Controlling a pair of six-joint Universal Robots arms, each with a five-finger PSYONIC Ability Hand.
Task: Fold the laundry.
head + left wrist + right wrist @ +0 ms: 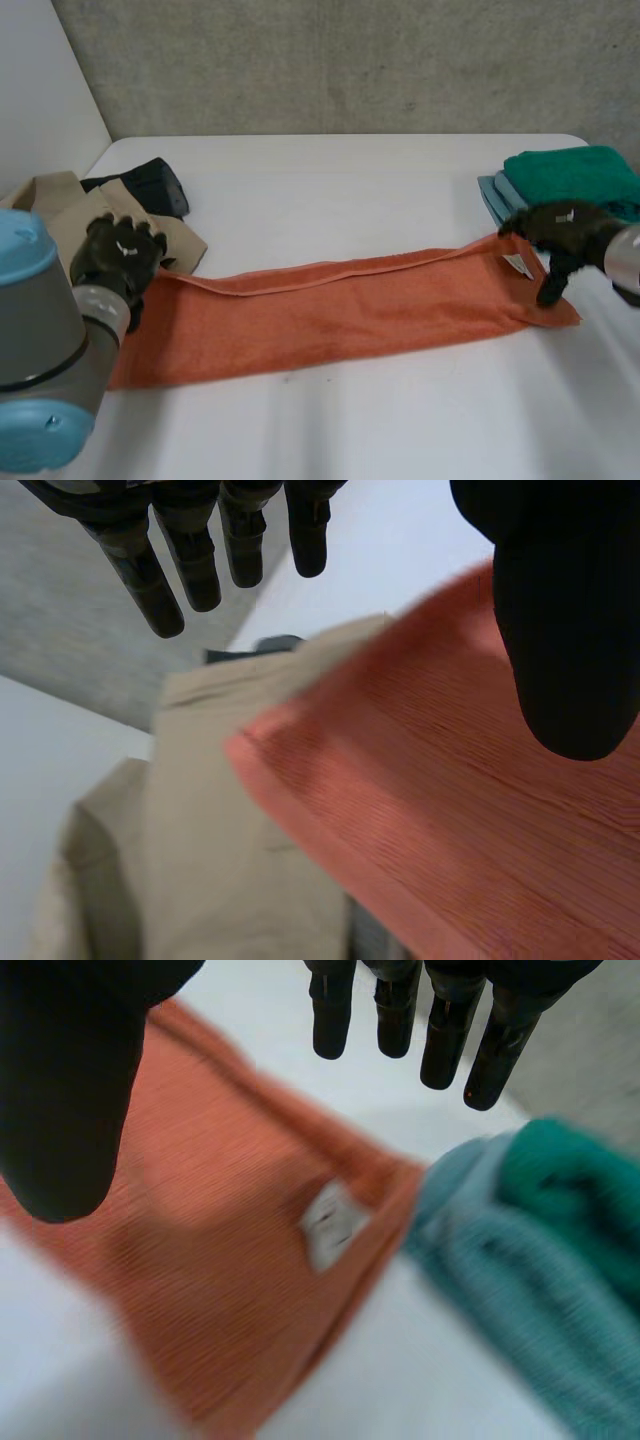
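An orange towel (340, 310) lies stretched across the table (330, 170) as a long strip, its far edge doubled over. My left hand (118, 255) hovers over the towel's left end, open, fingers (190, 560) straight and thumb apart above the orange cloth (450, 810). My right hand (560, 230) hangs over the right end, also open and holding nothing. In the right wrist view its fingers (450, 1030) spread above the towel (220, 1260) near a white label (330, 1222).
A beige garment (60, 205) (200, 810) and a black one (150, 185) lie at the left, the beige one touching the towel's end. A folded green towel (575, 175) (570, 1190) rests on a blue one (495, 195) (500, 1280) at the right.
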